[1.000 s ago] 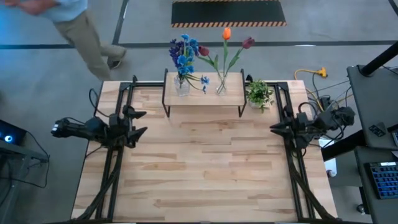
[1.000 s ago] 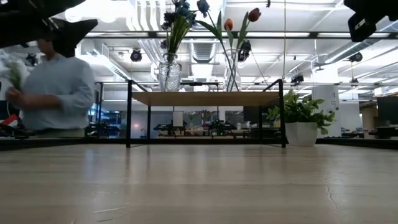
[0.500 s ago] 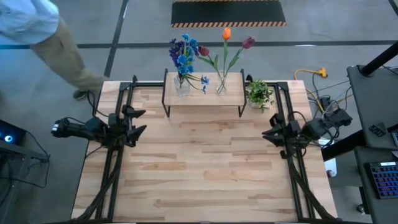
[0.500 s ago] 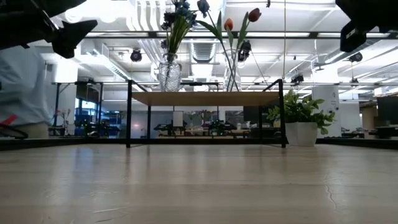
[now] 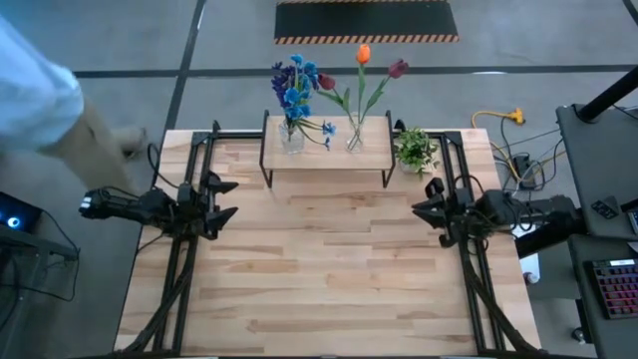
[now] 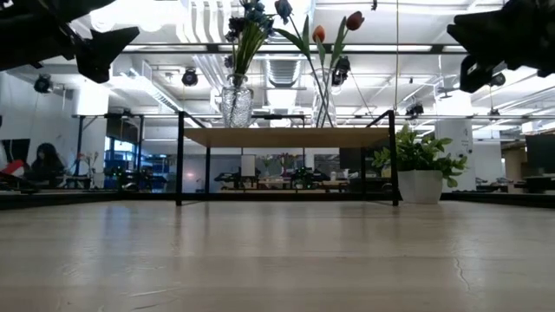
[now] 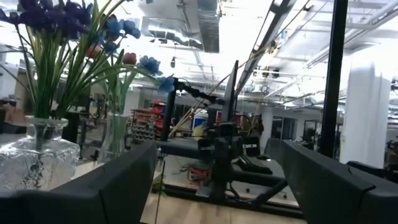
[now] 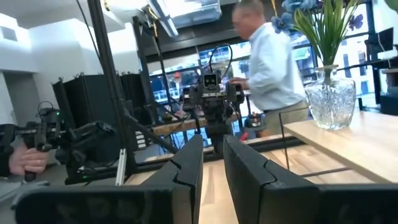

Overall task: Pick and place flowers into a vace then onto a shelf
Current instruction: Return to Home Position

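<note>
View from above a plank table (image 5: 329,289) with a dark robot arm parked at each side. The shelf (image 5: 324,152), a low wooden board on thin black legs, stands at the middle of the far edge, and all the task's flowers are on it. A blue and purple bunch (image 5: 295,82) is in the left glass vase (image 5: 291,140), and the tulips (image 5: 365,60), orange and dark red, are in the right glass vase (image 5: 354,140). Both vases stand upright on the board, side by side but not touching, so the placing looks finished and the arms seem to be heading for rest. The left gripper (image 5: 221,197) hangs over the table's left side, its jaws spread wide with nothing between them. The right gripper (image 5: 427,206) hangs over the right side, its jaws nearly together with only a narrow slit, gripping nothing. Both point inward toward the middle and sit well apart from the shelf, probably so that neither can knock the tall stems. A small leafy potted plant (image 5: 415,150) stands just right of the shelf. It is the nearest thing to the right gripper and the one that arm might brush. A person (image 5: 35,95) in a pale shirt is on the floor beyond the table's far left corner, near the left arm's base but off the table. A yellow plug (image 5: 510,117) lies on the floor beyond the far right corner.
</note>
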`<state>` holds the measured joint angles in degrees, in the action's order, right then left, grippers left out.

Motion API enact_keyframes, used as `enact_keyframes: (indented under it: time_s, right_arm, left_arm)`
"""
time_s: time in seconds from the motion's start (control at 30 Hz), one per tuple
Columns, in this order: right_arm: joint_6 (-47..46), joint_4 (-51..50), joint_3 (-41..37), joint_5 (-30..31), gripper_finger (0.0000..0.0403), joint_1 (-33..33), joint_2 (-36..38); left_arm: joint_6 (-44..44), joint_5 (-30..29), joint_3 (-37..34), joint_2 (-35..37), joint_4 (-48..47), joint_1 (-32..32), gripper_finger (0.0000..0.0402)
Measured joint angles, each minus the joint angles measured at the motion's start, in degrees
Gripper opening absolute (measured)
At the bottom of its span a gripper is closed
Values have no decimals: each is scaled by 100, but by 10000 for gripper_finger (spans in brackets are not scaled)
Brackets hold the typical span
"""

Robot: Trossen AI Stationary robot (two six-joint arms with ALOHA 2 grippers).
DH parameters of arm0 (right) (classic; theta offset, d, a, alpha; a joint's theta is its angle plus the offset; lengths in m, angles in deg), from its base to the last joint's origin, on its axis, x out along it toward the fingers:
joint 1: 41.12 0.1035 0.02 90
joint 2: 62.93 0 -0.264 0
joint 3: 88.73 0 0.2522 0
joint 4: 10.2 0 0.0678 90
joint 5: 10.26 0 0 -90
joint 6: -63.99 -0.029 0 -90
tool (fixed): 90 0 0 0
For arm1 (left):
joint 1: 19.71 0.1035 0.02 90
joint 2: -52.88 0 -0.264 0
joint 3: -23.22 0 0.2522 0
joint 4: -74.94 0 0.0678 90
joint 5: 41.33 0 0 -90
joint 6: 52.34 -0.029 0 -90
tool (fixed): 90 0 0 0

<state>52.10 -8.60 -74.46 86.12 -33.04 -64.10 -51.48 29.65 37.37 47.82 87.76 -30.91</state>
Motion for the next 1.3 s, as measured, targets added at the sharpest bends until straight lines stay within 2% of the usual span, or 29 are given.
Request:
enact_keyframes:
  time_s: [0.17,0.33,0.53,0.7,0.8,0.93,1.03,1.3]
  right_arm:
    - [-197,-5,0,-1037,57,-1033,6]
    - [-211,-84,2,-1132,57,-1588,118]
    - [-437,-383,7,-1289,57,-1666,118]
    - [-613,-446,4,-1291,57,-1666,116]
    - [-682,-450,4,-1289,57,-1664,114]
    - [-703,-450,4,-1247,57,-1664,109]
    - [-722,-448,4,-1243,57,-1661,111]
    - [-676,-532,4,-1215,57,-1661,112]
  left_arm:
    - [-340,-30,-4,225,-125,32,322]
    - [-275,-126,-4,348,-615,32,322]
    - [-423,111,-9,348,-681,30,322]
    - [-1546,409,-11,346,387,122,322]
    - [-1670,540,-11,345,533,247,322]
    - [-1536,642,-13,345,662,626,322]
    - [-1271,1238,-13,347,677,956,322]
    - [-181,1706,-13,339,-933,1147,322]
